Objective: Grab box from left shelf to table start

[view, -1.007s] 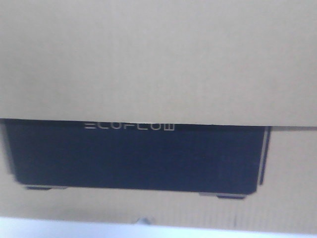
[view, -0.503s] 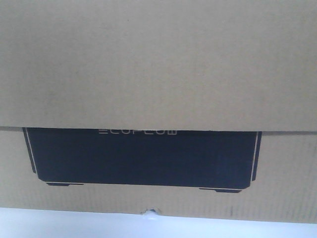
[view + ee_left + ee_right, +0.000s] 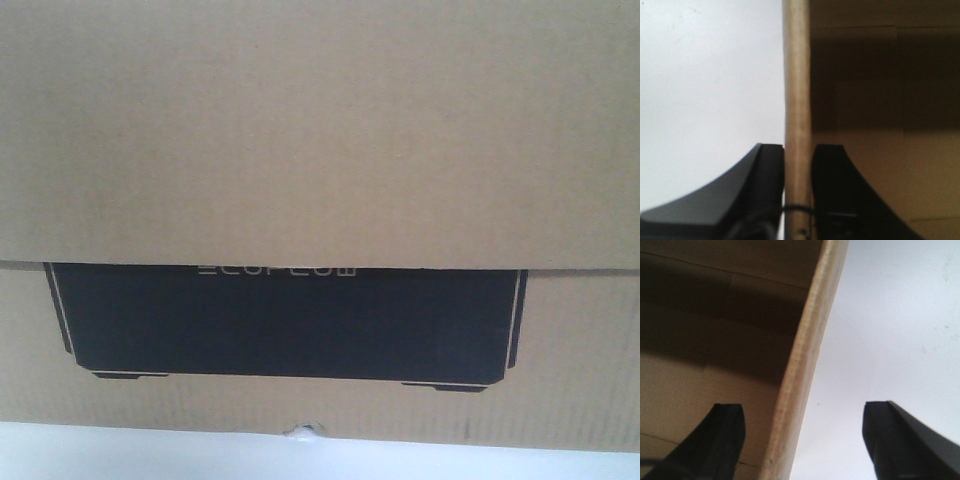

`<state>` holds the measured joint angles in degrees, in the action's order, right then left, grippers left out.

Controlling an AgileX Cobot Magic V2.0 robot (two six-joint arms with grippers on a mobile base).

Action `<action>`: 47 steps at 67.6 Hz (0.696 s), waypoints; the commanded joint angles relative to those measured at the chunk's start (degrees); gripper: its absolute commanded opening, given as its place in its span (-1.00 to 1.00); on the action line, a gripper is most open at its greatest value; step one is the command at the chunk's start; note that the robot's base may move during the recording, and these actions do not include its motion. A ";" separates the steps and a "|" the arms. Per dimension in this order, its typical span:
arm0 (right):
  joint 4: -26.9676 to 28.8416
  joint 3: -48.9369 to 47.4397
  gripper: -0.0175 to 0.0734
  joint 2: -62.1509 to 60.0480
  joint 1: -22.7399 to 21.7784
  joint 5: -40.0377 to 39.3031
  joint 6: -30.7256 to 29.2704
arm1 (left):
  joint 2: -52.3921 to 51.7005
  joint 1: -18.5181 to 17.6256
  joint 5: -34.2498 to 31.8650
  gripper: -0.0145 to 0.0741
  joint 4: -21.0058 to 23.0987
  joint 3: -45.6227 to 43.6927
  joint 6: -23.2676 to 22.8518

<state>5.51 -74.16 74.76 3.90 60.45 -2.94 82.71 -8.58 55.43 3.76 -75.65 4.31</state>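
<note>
Filling the front view, the ECOFLOW cardboard box (image 3: pixel 320 150) sits on the white table (image 3: pixel 150 455), it seems. My left gripper (image 3: pixel 797 167) is clamped on its upright wall edge; my right gripper (image 3: pixel 802 425) straddles the opposite wall, jaws wide apart.

The box (image 3: pixel 320 130) is matt brown corrugated cardboard, finely ribbed, with a flat black printed panel (image 3: pixel 285 325). Below the box, the table (image 3: pixel 150 452) looks smooth, plain white.
</note>
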 commanded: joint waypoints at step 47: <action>-0.63 -1.47 -0.07 -14.57 -0.03 -4.07 -0.55 | -13.57 -0.34 2.30 0.39 0.13 -9.75 -0.21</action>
<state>5.20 -74.16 64.33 3.90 60.69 -3.04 74.33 -8.58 60.19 3.67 -83.29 4.44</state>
